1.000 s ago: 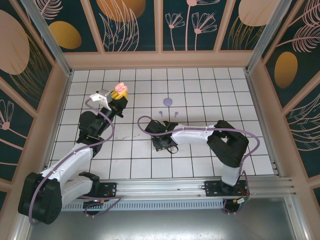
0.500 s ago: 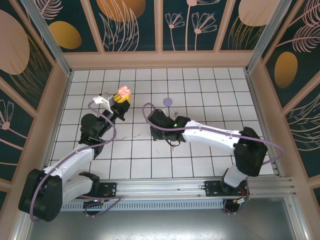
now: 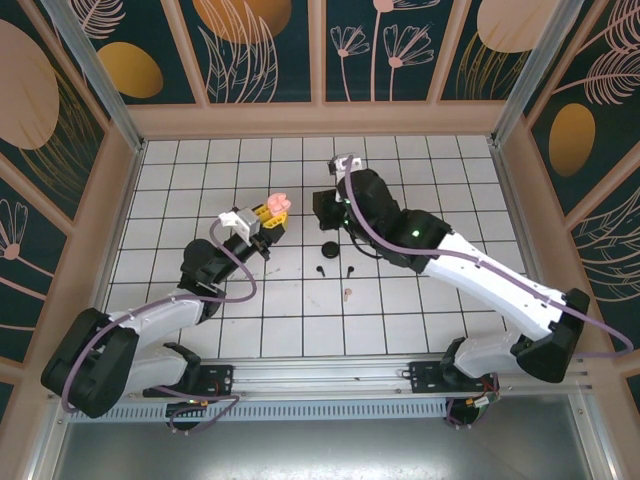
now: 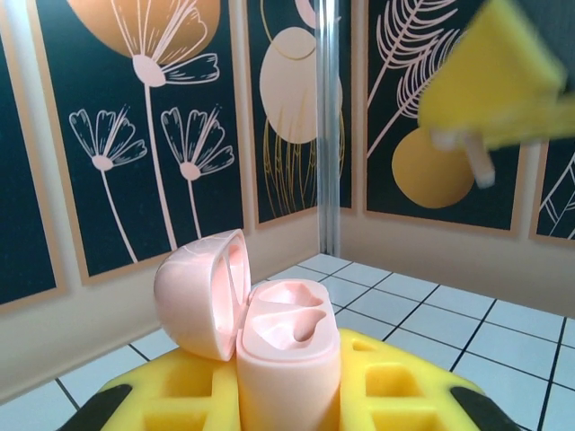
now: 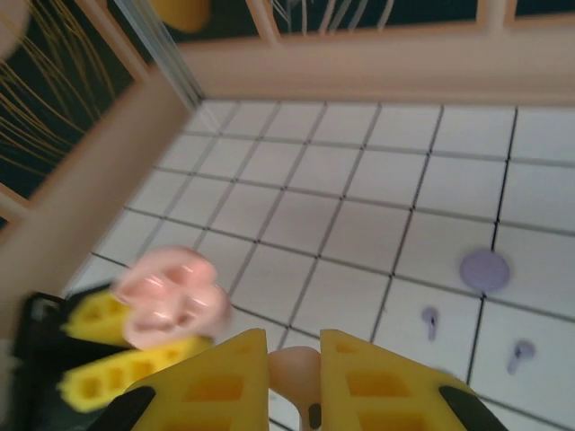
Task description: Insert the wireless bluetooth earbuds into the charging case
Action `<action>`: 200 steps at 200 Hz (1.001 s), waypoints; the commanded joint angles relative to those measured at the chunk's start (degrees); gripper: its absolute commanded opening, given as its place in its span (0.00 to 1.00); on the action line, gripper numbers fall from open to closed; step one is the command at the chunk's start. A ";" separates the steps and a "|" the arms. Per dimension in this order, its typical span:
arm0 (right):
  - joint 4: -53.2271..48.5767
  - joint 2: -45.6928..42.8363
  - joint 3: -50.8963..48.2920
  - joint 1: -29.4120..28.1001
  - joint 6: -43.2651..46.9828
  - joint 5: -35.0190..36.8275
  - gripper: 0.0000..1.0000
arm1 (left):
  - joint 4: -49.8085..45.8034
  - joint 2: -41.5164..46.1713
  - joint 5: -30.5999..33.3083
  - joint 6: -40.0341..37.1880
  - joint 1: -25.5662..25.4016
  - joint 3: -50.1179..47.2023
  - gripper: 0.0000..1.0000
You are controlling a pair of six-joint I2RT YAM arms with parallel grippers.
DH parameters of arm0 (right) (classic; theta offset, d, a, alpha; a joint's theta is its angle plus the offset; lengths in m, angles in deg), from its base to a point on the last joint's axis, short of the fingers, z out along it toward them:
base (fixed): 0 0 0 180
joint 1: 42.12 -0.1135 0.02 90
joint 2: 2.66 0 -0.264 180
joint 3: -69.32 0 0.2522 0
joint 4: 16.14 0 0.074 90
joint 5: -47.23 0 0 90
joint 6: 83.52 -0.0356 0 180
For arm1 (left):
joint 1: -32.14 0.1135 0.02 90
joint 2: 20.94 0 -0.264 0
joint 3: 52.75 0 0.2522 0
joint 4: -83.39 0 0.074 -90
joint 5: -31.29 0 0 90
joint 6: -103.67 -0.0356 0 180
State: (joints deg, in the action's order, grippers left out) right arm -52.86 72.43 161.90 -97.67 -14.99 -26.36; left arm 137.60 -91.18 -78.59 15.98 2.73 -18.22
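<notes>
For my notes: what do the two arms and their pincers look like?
The left arm and right arm share white links, black joints and a looping purple cable. The left pincer and right pincer have yellow fingers moulded with square pockets. A small green light shows on the right arm.

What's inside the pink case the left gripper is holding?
The open pink case shows two moulded wells, both apparently empty, no bud visible. Their bottoms are hidden by the rim, and the left gripper covers the case's lower body.
</notes>
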 commanded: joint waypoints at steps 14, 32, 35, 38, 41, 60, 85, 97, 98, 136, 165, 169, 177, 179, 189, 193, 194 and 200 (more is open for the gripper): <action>11.77 -4.13 -3.19 0.09 5.68 -3.31 0.17 | 4.31 -2.73 1.70 -7.65 -1.84 2.10 0.00; 15.05 -4.90 -4.83 0.09 7.04 -4.80 0.17 | 4.19 -3.95 1.26 -8.97 -2.53 3.42 0.00; 15.57 -4.95 -5.14 0.09 7.26 -5.12 0.17 | 4.19 -4.01 1.17 -9.08 -2.62 3.66 0.00; 16.10 -5.07 -5.43 0.07 7.46 -5.41 0.17 | 4.19 -4.16 1.04 -9.28 -2.74 3.85 0.00; 16.63 -5.17 -5.78 0.04 7.62 -5.64 0.17 | 4.13 -4.28 0.92 -9.45 -2.90 4.07 0.00; 19.94 -5.78 -8.13 0.09 8.59 -7.70 0.18 | 2.53 -4.56 0.46 -10.93 -3.83 5.54 0.00; 22.85 -6.09 -10.41 0.00 8.99 -9.24 0.18 | 0.56 -4.56 -0.15 -12.53 -4.67 6.93 0.00; 23.58 -5.93 -11.11 0.00 8.82 -9.44 0.18 | 0.24 -4.51 -0.24 -12.67 -4.77 7.13 0.00; 23.66 -5.93 -11.18 0.00 8.78 -9.45 0.18 | 0.24 -4.49 -0.24 -12.71 -4.82 7.15 0.00; 25.28 -5.07 -12.12 0.00 7.79 -10.23 0.18 | -0.65 -4.43 -0.86 -12.56 -5.02 7.61 0.00; 25.64 -3.96 -12.03 -0.22 7.22 -10.95 0.18 | -1.38 -4.14 -0.92 -12.38 -5.01 7.81 0.00; 25.66 -3.82 -12.03 -0.26 7.18 -10.95 0.18 | -1.51 -4.10 -1.02 -12.39 -5.04 7.96 0.00; 25.82 -3.56 -12.03 -0.41 7.07 -10.95 0.18 | -1.85 -4.11 -1.19 -12.29 -5.04 8.05 0.00; 25.85 -3.51 -12.10 -0.43 7.04 -10.95 0.18 | -1.80 -4.12 -1.25 -12.29 -4.98 8.05 0.00; 26.03 -3.15 -12.25 -0.57 7.02 -10.83 0.18 | -1.72 -4.11 -1.39 -11.96 -4.99 8.00 0.00; 26.02 -3.07 -12.32 -0.61 6.92 -10.74 0.18 | -1.65 -4.04 -1.47 -11.77 -5.04 8.05 0.00; 26.07 -3.04 -12.35 -0.61 6.95 -10.71 0.18 | -1.67 -4.04 -1.52 -11.70 -5.00 8.05 0.00; 26.25 -2.94 -12.50 -0.69 6.90 -10.51 0.18 | -1.63 -3.95 -1.78 -11.49 -4.99 8.15 0.00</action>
State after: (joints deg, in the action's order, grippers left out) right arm -29.45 68.47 150.41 -97.78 -7.41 -36.46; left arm 135.48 -95.62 -78.65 4.65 -2.01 -11.86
